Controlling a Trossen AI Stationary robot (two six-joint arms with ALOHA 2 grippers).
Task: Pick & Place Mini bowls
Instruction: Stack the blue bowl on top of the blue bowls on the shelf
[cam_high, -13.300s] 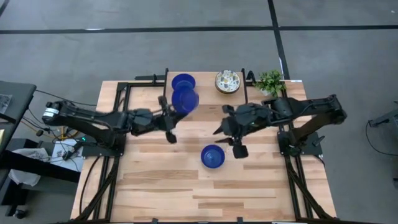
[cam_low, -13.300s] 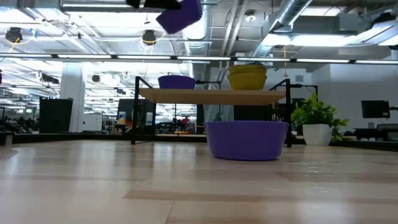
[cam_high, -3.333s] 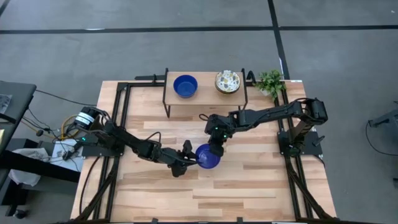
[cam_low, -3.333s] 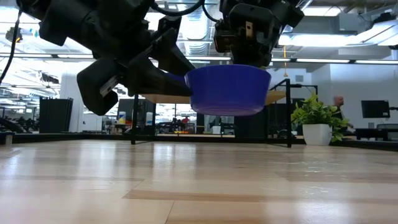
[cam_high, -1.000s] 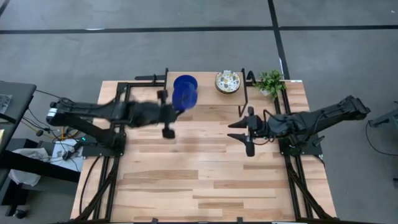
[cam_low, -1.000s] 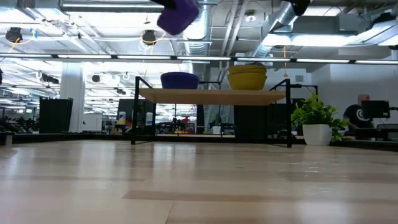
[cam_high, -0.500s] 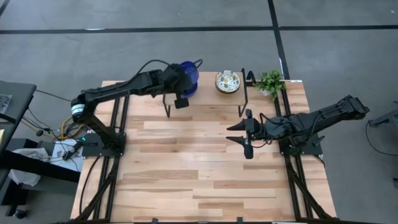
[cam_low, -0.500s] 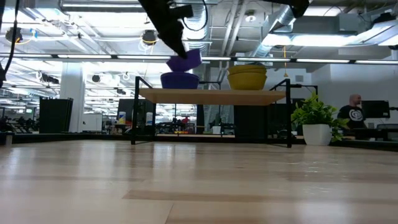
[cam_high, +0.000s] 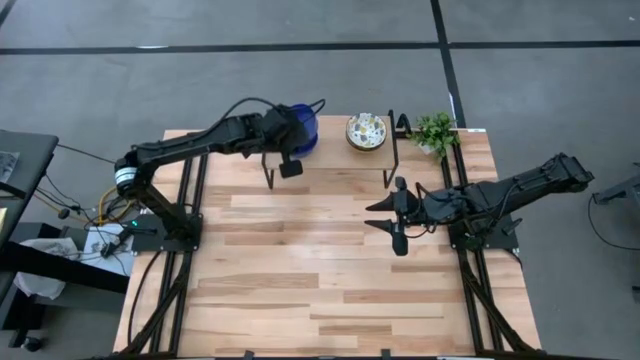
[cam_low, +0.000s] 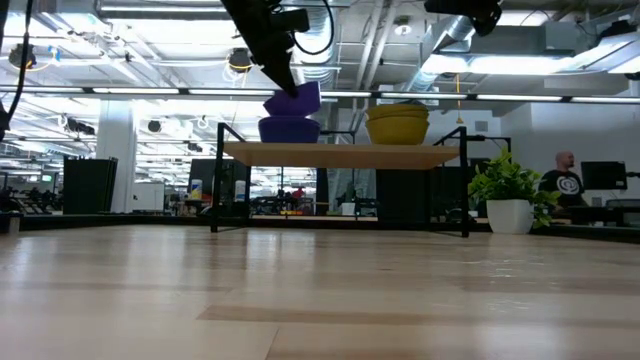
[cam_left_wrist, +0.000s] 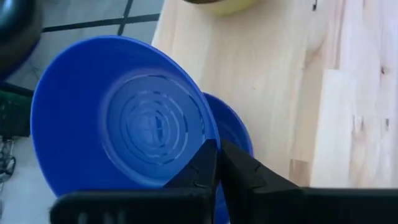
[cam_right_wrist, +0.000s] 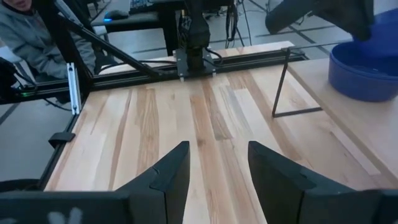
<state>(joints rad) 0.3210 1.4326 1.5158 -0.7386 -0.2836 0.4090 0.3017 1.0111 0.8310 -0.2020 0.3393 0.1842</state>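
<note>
My left gripper (cam_high: 288, 140) reaches over the wooden shelf (cam_high: 330, 160) at the table's far side, shut on a blue mini bowl (cam_low: 297, 99). That bowl hangs tilted right above a second blue bowl (cam_low: 288, 129) standing on the shelf's left part; whether the two touch I cannot tell. A cream, flower-patterned bowl (cam_high: 366, 131) stands on the shelf's right part. My right gripper (cam_high: 372, 214) waits open over the table's right side, holding nothing. My left gripper pinches the blue bowl's rim (cam_left_wrist: 208, 144) between its two fingers, one on the inner wall and one on the outer. The fingers slant down from the table's left and near side. The bowl is tilted, its opening turned toward the gripper, above the other blue bowl (cam_left_wrist: 235, 129).
A small green plant (cam_high: 435, 130) stands at the far right corner beside the shelf. The shelf's thin black legs (cam_right_wrist: 283, 81) stand on the table. Black frame rails run along both table sides. A person (cam_low: 563, 180) sits in the room behind.
My left gripper has swung with the blue bowl toward the table's far edge, from in front of the shelf to over its left part. It stays shut, and the bowl now hangs tilted close above the blue bowl there.
</note>
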